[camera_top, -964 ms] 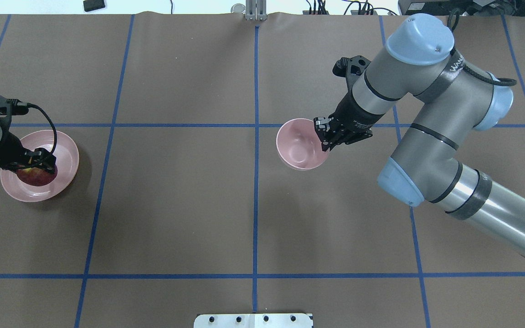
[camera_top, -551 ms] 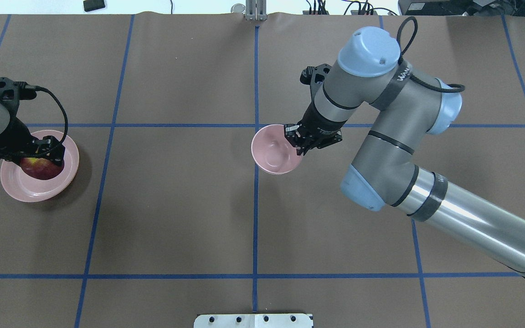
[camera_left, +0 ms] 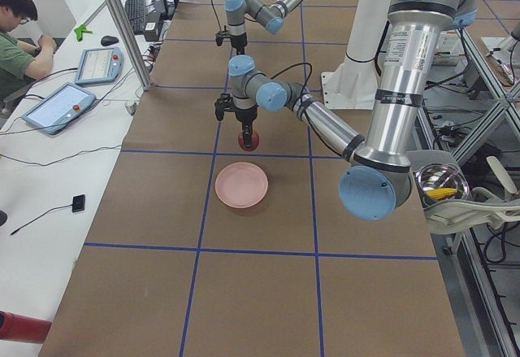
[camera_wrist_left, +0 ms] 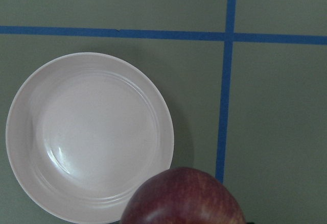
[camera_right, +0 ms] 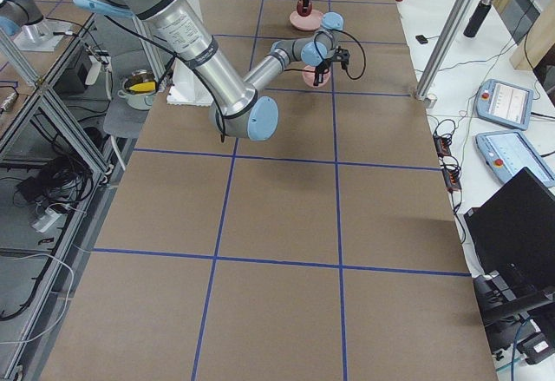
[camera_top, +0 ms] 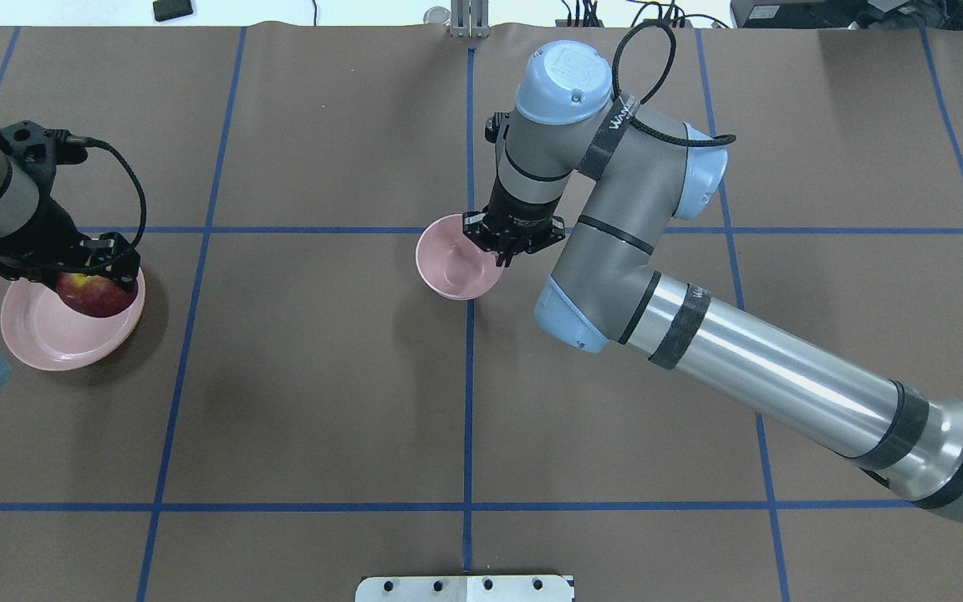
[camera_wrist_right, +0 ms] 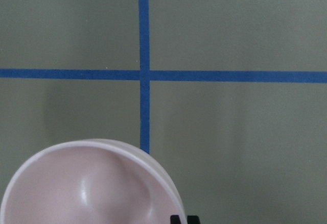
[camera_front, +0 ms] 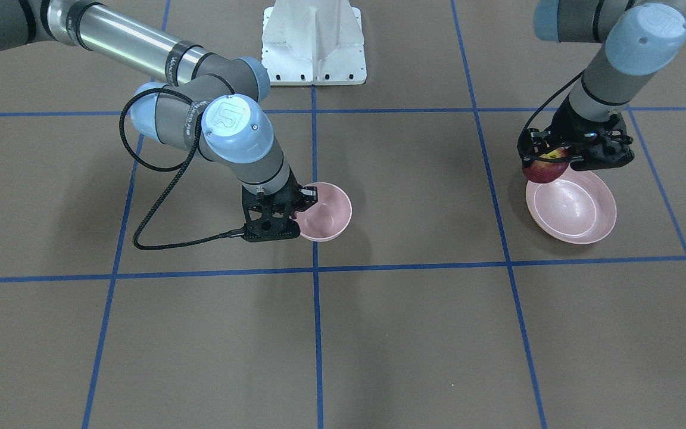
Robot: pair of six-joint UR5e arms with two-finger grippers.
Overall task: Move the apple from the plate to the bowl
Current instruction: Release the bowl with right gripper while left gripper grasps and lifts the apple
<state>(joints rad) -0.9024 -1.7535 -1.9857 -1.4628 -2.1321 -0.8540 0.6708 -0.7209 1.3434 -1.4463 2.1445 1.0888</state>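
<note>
- The left gripper (camera_top: 94,274) is closed on the apple (camera_top: 97,294), one finger on each side of the fruit. The grip looks square in the front-facing view.
- Change noted: a second ago the apple sat low in the plate (camera_top: 38,339). It now hangs clear above the plate's edge on the side towards the table centre. The left wrist view confirms that the plate (camera_wrist_left: 87,137) is bare and that the apple (camera_wrist_left: 184,199) is held off to one side of it.
- The right gripper (camera_top: 501,251) pinches the rim of the bowl (camera_top: 450,269) on the side nearer its own arm.
- Change noted: over the last second the bowl has travelled steadily towards the robot's left. It is now at the blue centre line (camera_top: 468,401), having started well to the right of it. I cannot tell whether the bowl is touching the table or is carried just above it.
- The bowl is empty in every view that shows its inside.
- Assessment: the pick is done and the plate is vacated. Both arms appear to be closing the gap from either end, which shortens the carry.
- Outstanding: the apple and bowl are well apart, with most of the table's left half between them. The placement is not yet done.
- Risk, as a judgement: the bowl is only a little wider than the fruit, so it should be at rest and steady before the apple is let go.
</note>
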